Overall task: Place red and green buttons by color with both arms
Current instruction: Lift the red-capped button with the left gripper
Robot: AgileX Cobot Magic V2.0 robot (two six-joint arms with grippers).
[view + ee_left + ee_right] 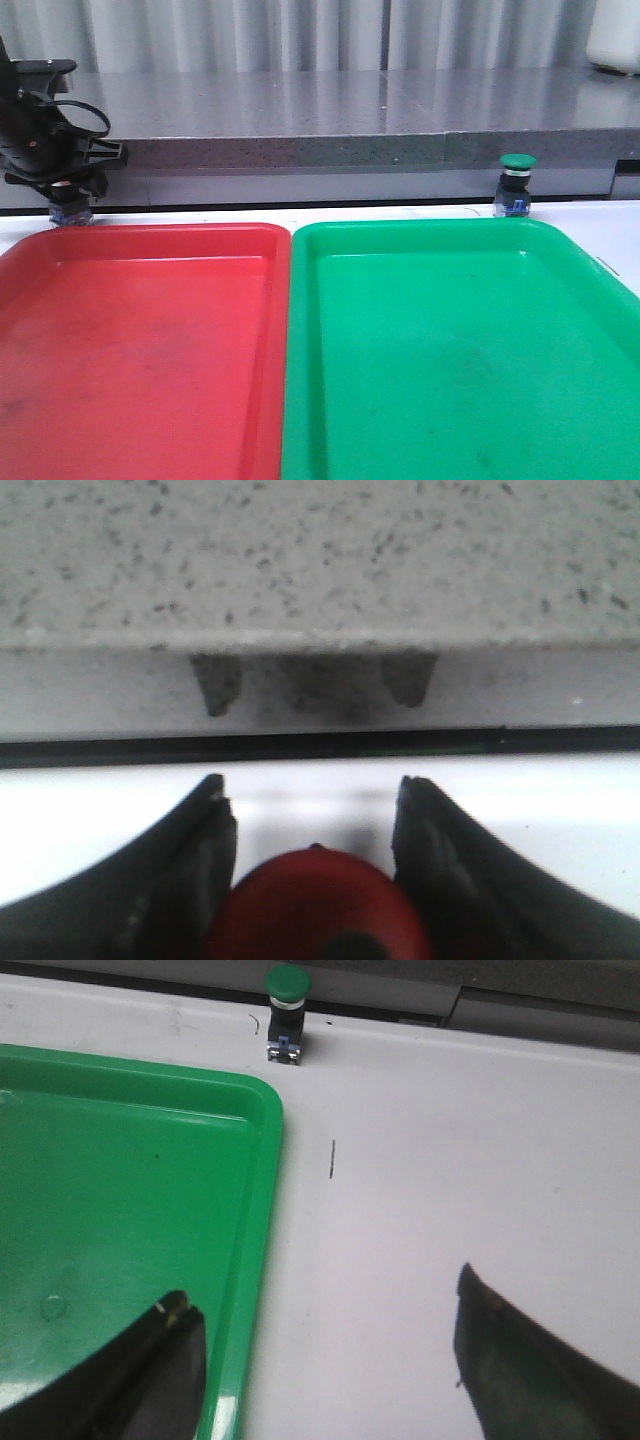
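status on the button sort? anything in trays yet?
Nothing done: red tray and green tray hold no buttons. In hand: left gripper straddles the red button behind the red tray. Left: green button stands untouched behind the green tray; right gripper open.

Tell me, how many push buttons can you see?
2. The green button stands on the table behind the green tray. The red button sits between the left gripper jaws, behind the red tray.
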